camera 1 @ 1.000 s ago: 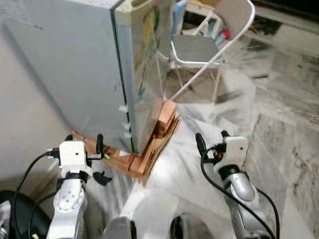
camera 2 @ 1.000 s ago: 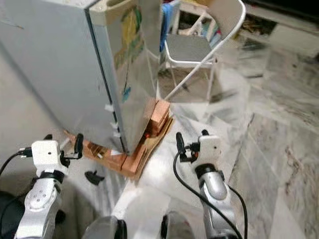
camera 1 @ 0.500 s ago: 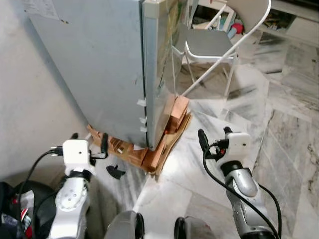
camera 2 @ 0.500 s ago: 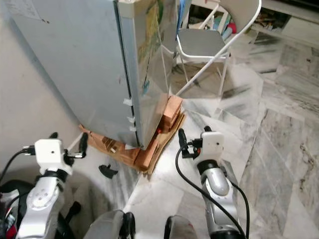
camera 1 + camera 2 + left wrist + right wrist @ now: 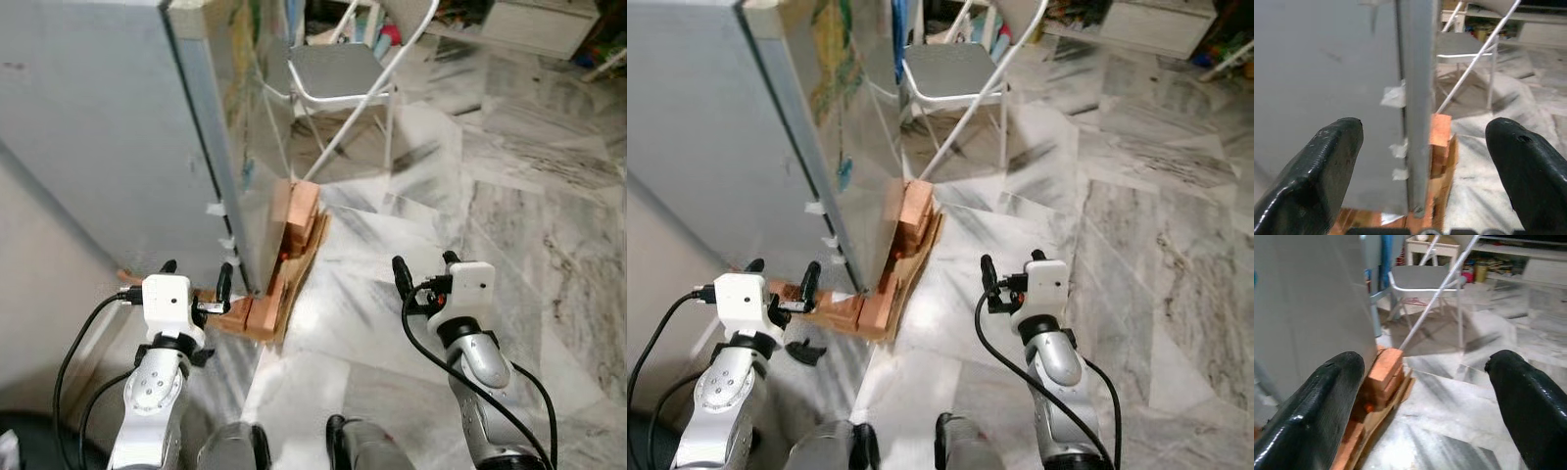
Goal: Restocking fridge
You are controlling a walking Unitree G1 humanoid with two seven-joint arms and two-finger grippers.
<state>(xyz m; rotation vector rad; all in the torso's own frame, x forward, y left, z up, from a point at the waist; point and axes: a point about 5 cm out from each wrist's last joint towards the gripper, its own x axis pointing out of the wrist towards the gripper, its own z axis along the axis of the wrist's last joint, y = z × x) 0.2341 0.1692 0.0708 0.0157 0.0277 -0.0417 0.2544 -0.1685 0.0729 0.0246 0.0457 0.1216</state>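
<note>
At 11 o'clock in the head view, fridge (image 5: 118, 147) is sitting shut on bricks (image 5: 294, 220). Left gripper (image 5: 1425, 161) is gaping at its corner edge, right gripper (image 5: 1435, 396) gaping, empty — clipping bricks or chair (image 5: 1422, 281) is the risk.

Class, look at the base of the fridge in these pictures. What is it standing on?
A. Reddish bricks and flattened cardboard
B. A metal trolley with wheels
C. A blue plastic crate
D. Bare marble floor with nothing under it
A: reddish bricks are stacked under the fridge at its lower edge, with flattened cardboard beneath them on the marble floor.
</note>
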